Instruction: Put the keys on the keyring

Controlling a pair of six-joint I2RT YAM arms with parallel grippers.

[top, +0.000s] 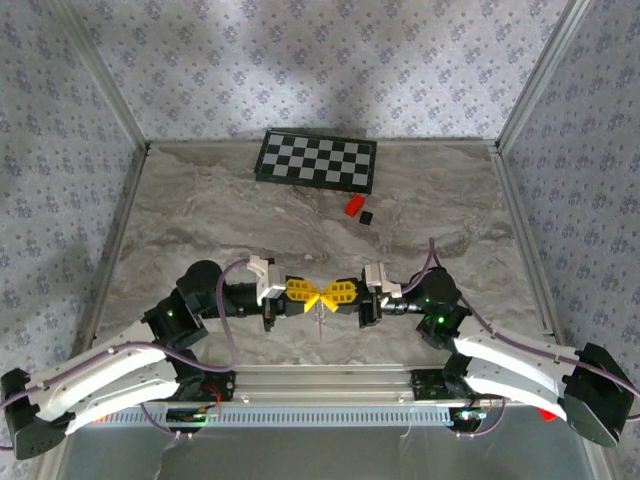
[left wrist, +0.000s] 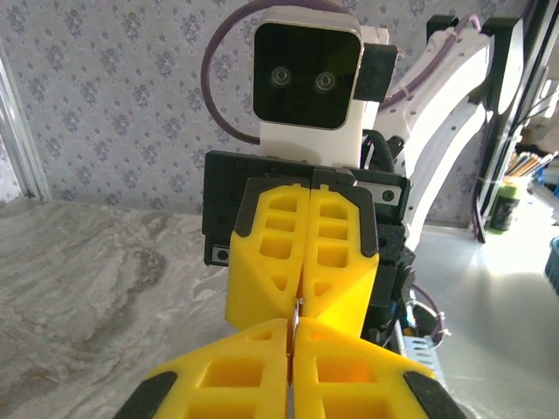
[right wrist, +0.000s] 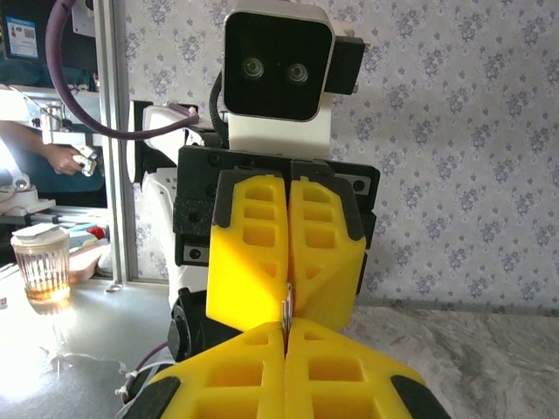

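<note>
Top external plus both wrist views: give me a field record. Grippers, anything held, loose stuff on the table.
left gripper: shut, tip to tip with the right one
right gripper: shut
at the tips: thin metal sliver in the seam where both pairs of fingers meet; key or ring, cannot tell
keyring: probably the fine wire hanging just below the tips
red block: on the table, far side, right of centre
black cube: close beside the red block, on its right
checkerboard: flat at the far edge
</note>
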